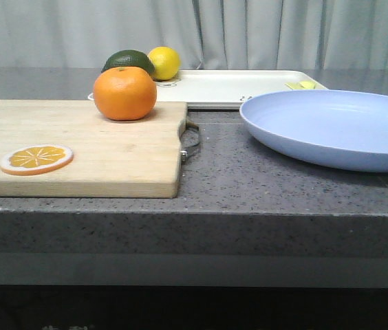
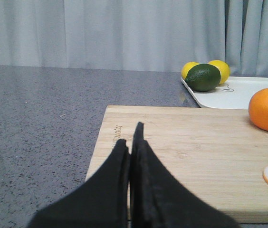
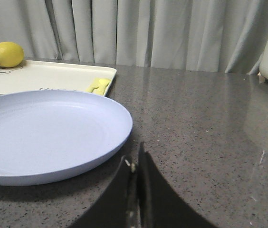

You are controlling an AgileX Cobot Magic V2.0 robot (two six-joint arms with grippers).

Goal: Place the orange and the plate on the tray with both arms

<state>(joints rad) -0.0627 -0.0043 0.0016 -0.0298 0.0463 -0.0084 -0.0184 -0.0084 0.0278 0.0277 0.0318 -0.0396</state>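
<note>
Right now both of my jaws are pressed shut and hold nothing. From my left gripper [image 2: 133,137], low over the near left part of the wooden cutting board [image 1: 77,148], the orange [image 1: 124,93] sits ahead and to the right, at the board's far edge, so the left arm is plainly the nearer one for it. From my right gripper [image 3: 135,159], the plate [image 1: 338,127] lies flat on the surface [image 1: 221,175] just ahead and to the left, its near rim almost at my tips. The tray [image 1: 228,86] lies beyond both, long side running left to right. Faint print shows on the tray and board, too small to read.
</note>
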